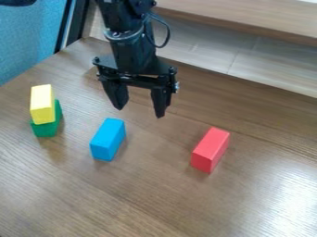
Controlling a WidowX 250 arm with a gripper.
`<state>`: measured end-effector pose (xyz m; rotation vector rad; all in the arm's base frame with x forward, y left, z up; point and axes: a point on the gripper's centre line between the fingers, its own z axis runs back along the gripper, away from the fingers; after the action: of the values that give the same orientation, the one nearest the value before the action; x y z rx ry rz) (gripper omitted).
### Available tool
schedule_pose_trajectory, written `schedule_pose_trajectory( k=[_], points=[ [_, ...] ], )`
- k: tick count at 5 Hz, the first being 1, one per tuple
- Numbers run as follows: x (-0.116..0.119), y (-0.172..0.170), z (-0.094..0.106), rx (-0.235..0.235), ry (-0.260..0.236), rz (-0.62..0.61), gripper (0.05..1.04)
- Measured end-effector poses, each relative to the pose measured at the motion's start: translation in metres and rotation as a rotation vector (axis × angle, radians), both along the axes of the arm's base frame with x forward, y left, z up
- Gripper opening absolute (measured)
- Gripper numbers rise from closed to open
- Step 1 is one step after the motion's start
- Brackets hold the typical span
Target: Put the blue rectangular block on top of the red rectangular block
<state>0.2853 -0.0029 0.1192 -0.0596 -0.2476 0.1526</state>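
Black two-finger gripper hung empty and widely open, we judged, for grasping the blue rectangular block.

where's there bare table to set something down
Between the blue block and red block, and the table nearer the camera. Crowded: view's left, where the yellow block sits on the green block, and below the open gripper.

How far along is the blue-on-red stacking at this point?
Done: nothing yet; the blue rectangular block sits on the table, apart from the red rectangular block. In hand: nothing; the tool hangs open and empty. Left: grasping blue, carrying it over, setting it on red.
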Motion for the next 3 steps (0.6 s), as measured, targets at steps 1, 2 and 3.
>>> schedule_pose_trajectory(
  k=[1,2,3],
  points=[
    [-0.0018,0.0000,-0.0073,0.000,0.026,0.000,1.000],
    [-0.0023,0.0000,-0.0078,0.000,0.031,0.000,1.000],
    [-0.0027,0.0034,-0.0082,0.001,0.032,0.005,1.000]
  ],
)
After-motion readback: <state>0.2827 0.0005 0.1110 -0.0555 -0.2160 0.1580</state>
